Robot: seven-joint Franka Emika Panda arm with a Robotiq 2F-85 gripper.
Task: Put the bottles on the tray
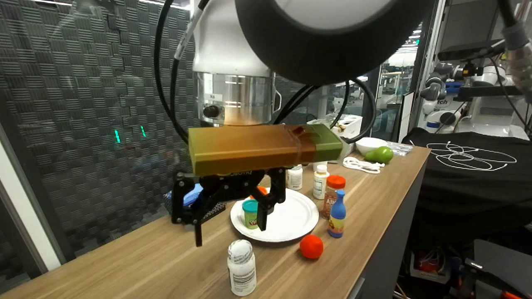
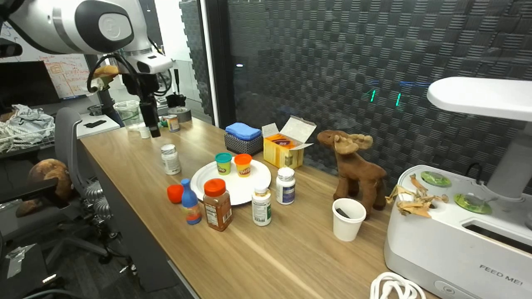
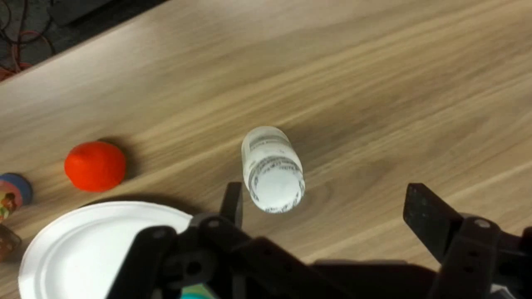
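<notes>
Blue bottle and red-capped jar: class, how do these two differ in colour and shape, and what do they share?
The blue bottle has a blue top; the red-capped jar has a broad red cap. The blue bottle narrows to a slim neck, while the red-capped jar is wider and stouter. The blue bottle's body is blue; the red-capped jar's is reddish brown. Both stand upright on the wooden counter, off the white plate.

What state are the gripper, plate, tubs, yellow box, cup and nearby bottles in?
Gripper: open, empty
Green tub: lidded
Yellow tub: lidded
Plate: carrying both tubs
Yellow box: flaps open
Cup: open, something inside
White bottle nearest gripper: upright, capped
Purple-label bottle: upright, capped
Green-label bottle: upright, capped
Brown bottle: upright, capped
Blue bottle: upright
</notes>
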